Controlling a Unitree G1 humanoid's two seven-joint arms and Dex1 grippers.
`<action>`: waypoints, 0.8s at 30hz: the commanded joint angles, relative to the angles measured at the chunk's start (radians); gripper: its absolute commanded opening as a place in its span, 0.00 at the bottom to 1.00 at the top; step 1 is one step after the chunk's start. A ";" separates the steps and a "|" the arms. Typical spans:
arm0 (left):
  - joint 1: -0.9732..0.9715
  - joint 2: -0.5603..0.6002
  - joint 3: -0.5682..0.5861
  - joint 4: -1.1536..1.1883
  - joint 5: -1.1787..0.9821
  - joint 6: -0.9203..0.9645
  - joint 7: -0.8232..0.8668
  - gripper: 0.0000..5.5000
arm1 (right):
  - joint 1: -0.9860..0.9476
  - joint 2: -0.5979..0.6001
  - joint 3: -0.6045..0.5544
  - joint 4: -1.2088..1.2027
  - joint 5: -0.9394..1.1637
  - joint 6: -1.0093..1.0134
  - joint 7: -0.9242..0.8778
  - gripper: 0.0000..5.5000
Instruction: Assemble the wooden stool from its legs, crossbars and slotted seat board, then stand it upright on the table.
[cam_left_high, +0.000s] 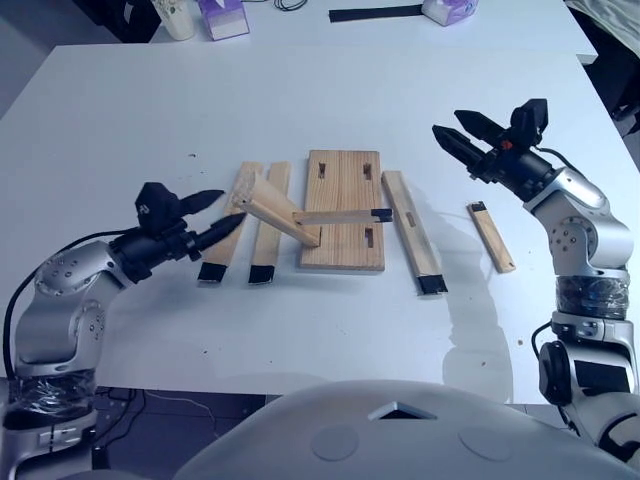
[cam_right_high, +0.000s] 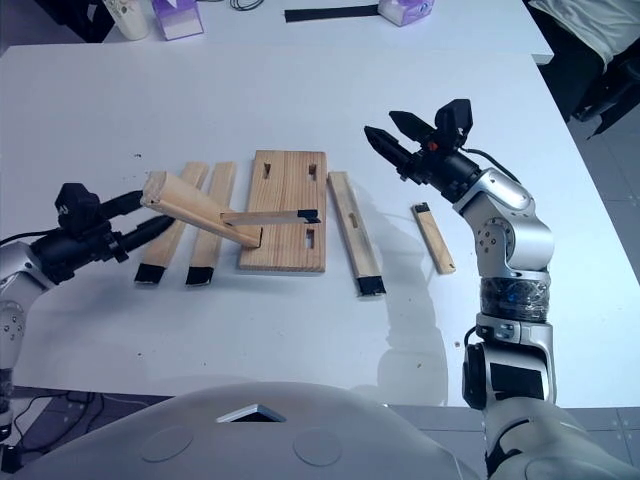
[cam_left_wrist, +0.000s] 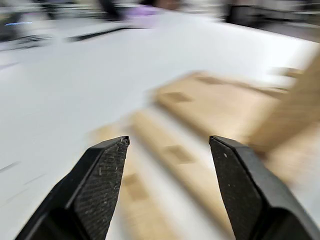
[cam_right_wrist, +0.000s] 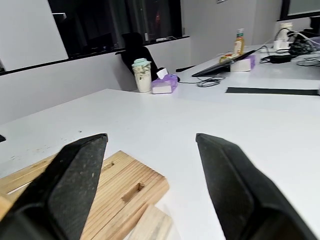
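While the slotted seat board (cam_left_high: 345, 185) lies flat on the white bench (cam_left_high: 120, 120), you have one leg (cam_left_high: 275, 210) propped at a slant over its left side. The lower end sits on the board and the upper end is lifted out past the board's left edge. A crossbar (cam_left_high: 335, 216) runs from that slanted leg across the board, its black-tipped end near the right-hand slots. Two more legs (cam_left_high: 222, 250) (cam_left_high: 266, 250) lie flat side by side just left of the board, black tips toward you. A fourth leg (cam_left_high: 412, 232) lies flat just right of the board, and a short crossbar (cam_left_high: 492, 237) rests farther right, apart from it.

Your left gripper (cam_left_high: 228, 207) hangs left of the board, just beside the raised end of the slanted leg. Its jaws are spread with nothing between them, and whether a fingertip touches the wood cannot be told. Your right gripper (cam_left_high: 448, 122) is held up above the bench to the right of the board, jaws spread wide and empty.

Beyond the board's far edge, a purple tissue box (cam_left_high: 222, 18) and a cup (cam_left_high: 178, 18) stand at the bench's far side.
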 joint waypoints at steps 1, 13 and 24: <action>0.040 -0.155 -0.070 0.026 0.145 -0.013 0.234 0.54 | 0.013 0.054 -0.032 -0.077 0.015 0.019 -0.114 0.59; 0.101 -0.162 -0.118 -0.078 0.159 0.159 0.259 0.54 | 0.074 0.054 -0.001 -0.113 -0.009 0.026 -0.149 0.59; 0.046 -0.030 -0.146 -0.060 0.170 0.366 0.194 0.70 | 0.162 0.134 0.011 -0.178 -0.011 -0.016 -0.227 0.59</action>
